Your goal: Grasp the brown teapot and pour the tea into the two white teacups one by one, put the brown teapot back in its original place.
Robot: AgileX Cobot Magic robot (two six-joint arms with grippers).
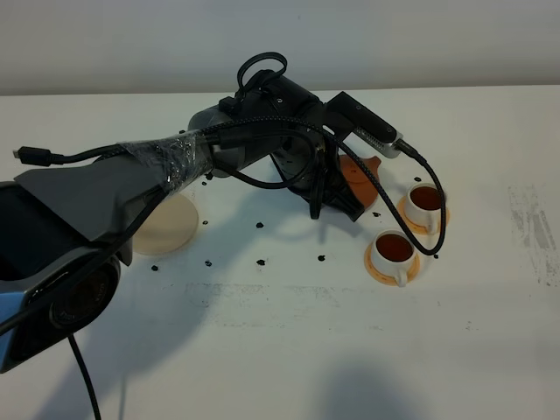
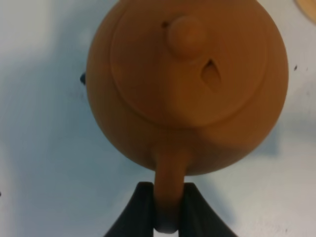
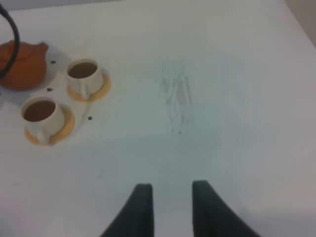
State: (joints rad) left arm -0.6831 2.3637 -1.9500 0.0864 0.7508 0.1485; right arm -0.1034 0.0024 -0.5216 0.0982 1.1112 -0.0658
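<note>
The brown teapot [image 2: 187,84] fills the left wrist view, level, its loop handle pinched between the fingers of my left gripper [image 2: 168,210], which is shut on it. From above, the teapot [image 1: 360,168] sits just left of the two white teacups, mostly hidden under my left arm. The far teacup [image 1: 426,201] and the near teacup [image 1: 394,250] each stand on an orange saucer and hold brown tea. The cream coaster [image 1: 168,226] lies bare at the left. My right gripper [image 3: 170,205] hovers over bare table, its fingers slightly apart with nothing between them.
Dark specks dot the white table [image 1: 289,350] around the cups and the coaster. A grey scuff mark [image 3: 175,96] lies right of the cups. A black cable [image 1: 433,210] loops from the left arm over the far cup.
</note>
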